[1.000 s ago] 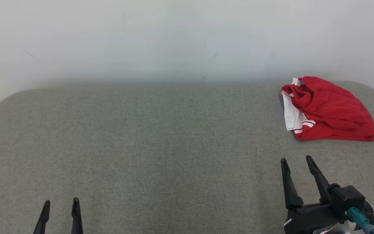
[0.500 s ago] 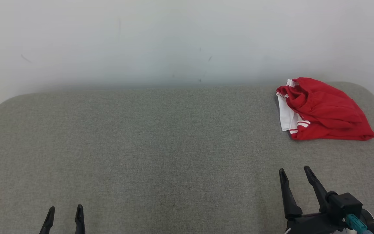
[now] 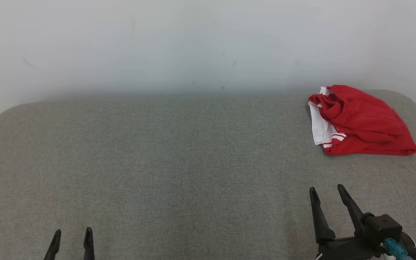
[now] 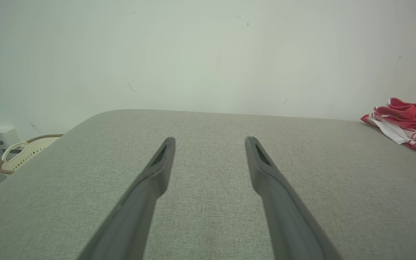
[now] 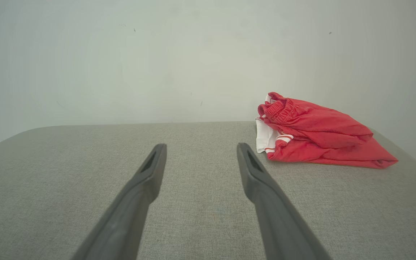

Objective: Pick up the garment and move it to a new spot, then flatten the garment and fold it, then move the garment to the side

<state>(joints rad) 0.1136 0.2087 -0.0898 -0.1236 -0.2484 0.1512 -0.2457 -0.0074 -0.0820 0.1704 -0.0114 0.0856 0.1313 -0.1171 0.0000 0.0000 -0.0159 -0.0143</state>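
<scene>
While the left gripper (image 3: 72, 234) and right gripper (image 3: 327, 193) hang with jaws spread, the bunched red shorts (image 3: 363, 122) lie wholly on the tabletop (image 3: 193, 162).

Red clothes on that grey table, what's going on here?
A two-armed robot faces the red and white garment, which lies bunched at the far right of the grey padded surface. Nothing holds it now: the right claw is open, short of it, and the left claw is open, far off.
</scene>
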